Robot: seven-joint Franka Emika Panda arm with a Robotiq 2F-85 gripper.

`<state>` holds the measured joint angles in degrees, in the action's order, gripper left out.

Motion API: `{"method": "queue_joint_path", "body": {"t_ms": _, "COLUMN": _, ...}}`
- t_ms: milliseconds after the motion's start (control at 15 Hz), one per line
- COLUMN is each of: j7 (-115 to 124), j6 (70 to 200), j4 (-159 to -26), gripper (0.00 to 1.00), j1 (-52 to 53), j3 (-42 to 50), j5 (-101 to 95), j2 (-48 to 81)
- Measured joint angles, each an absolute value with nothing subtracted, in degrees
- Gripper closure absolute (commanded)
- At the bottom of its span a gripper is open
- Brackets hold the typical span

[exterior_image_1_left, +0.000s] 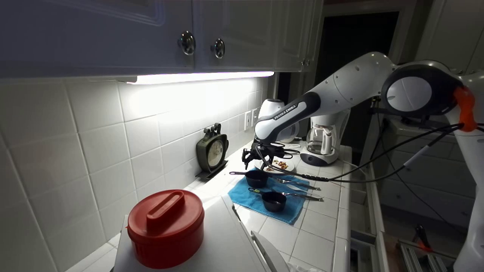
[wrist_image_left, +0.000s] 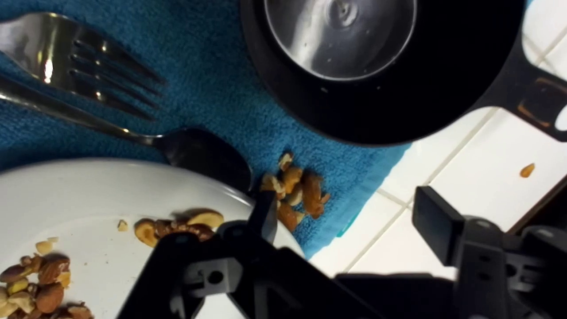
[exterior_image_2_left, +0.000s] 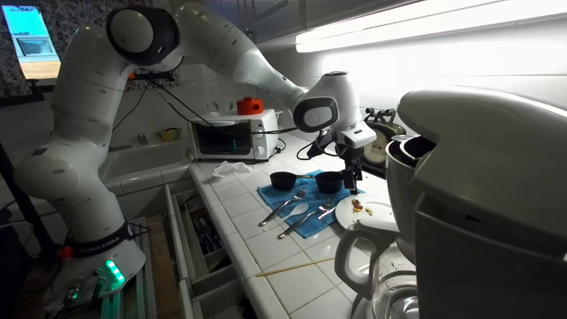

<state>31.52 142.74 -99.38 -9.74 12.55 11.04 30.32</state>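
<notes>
My gripper (wrist_image_left: pixel 352 221) is open and holds nothing. It points down over the counter in both exterior views (exterior_image_1_left: pixel 254 164) (exterior_image_2_left: pixel 353 184). In the wrist view one finger is over the rim of a white plate (wrist_image_left: pixel 110 186), beside a small heap of nuts (wrist_image_left: pixel 294 192) on a blue towel (wrist_image_left: pixel 199 79). The other finger is over white tile. More nuts (wrist_image_left: pixel 44 283) lie on the plate. A black cup with a handle (wrist_image_left: pixel 376 106) stands on the towel near the fingers. A spoon (wrist_image_left: pixel 203 153) and a fork (wrist_image_left: pixel 53 48) lie beside the plate.
A second black cup (exterior_image_1_left: pixel 274 201) and more cutlery (exterior_image_2_left: pixel 290 206) are on the towel. A green dial scale (exterior_image_1_left: pixel 211 151) stands by the wall. A coffee maker (exterior_image_2_left: pixel 483 212), a toaster oven (exterior_image_2_left: pixel 230 137) with a red container (exterior_image_1_left: pixel 166 230), and an open drawer (exterior_image_2_left: pixel 199 221) are around.
</notes>
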Motion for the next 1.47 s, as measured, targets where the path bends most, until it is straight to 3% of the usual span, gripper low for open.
{"method": "queue_joint_path", "body": {"t_ms": 1067, "j7": 32.04, "j6": 142.40, "j4": -97.36, "gripper": 0.14, "j1": -10.03, "j3": 12.11, "j5": 11.04, "j2": 31.33}}
{"method": "queue_joint_path", "body": {"t_ms": 1467, "j7": 34.83, "j6": 140.55, "j4": -96.22, "gripper": 0.17, "j1": -10.06, "j3": 12.17, "j5": 11.05, "j2": 31.81}}
